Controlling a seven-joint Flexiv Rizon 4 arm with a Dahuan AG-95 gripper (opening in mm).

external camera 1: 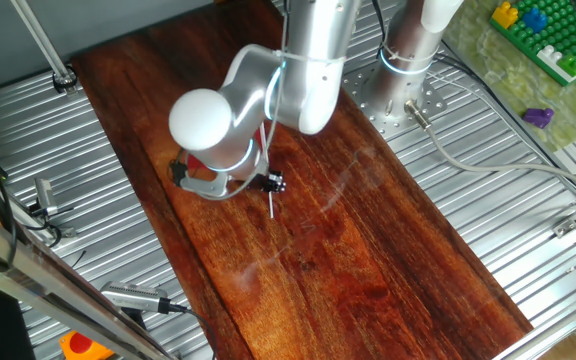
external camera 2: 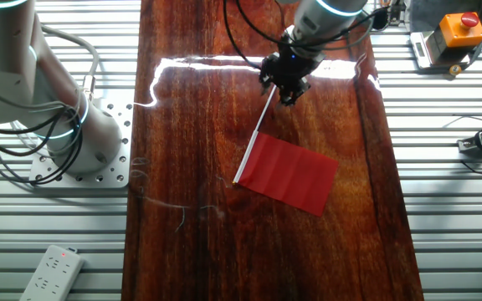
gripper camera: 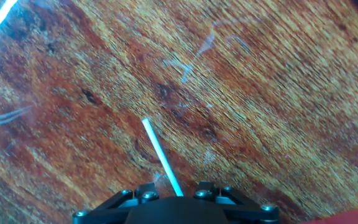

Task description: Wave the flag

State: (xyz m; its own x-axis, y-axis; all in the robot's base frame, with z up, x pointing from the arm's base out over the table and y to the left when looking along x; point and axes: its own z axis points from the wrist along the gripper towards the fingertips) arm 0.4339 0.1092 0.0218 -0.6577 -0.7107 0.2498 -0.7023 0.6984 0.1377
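Observation:
The flag has a red rectangular cloth [external camera 2: 291, 174] on a thin white stick [external camera 2: 256, 138]. In the other fixed view it slants over the dark wooden board [external camera 2: 191, 100], cloth toward the near side. My gripper [external camera 2: 289, 87] is shut on the stick's far end. In the hand view the stick [gripper camera: 160, 155] sticks out from between the fingers [gripper camera: 145, 194], and a red corner of the cloth [gripper camera: 353, 218] shows at the bottom right. In the one fixed view my arm hides most of the flag; only the stick tip [external camera 1: 271, 205] below the gripper [external camera 1: 267, 184] and a bit of red [external camera 1: 196, 160] show.
A second arm's base [external camera 2: 65, 134] is bolted to the ribbed metal table left of the board. A white power strip [external camera 2: 53, 267] lies at the near left. An orange button box [external camera 2: 458, 29] stands at the far right. A green brick plate [external camera 1: 548, 40] is beyond the table.

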